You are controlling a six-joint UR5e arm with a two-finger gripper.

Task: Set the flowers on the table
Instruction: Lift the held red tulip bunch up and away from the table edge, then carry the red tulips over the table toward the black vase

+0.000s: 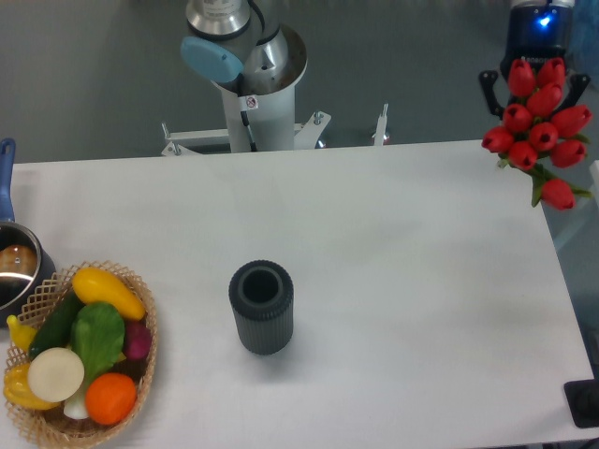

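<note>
The flowers (536,131), a bunch of red tulip buds with green leaves, hang in the air at the table's far right corner. Their stems show only a little below the buds. My gripper (533,86) sits just behind the top of the bunch. Its black fingers (487,86) stick out on either side of the buds, and it appears shut on the flowers, though the buds cover the fingertips. The blue-lit wrist is above it at the frame's top edge. The white table (393,234) spreads below and to the left.
A dark grey ribbed vase (261,306) stands upright near the table's middle. A wicker basket (140,285) of vegetables sits at the front left, with a metal pot (14,269) behind it at the left edge. The arm's base (253,84) rises behind the far edge.
</note>
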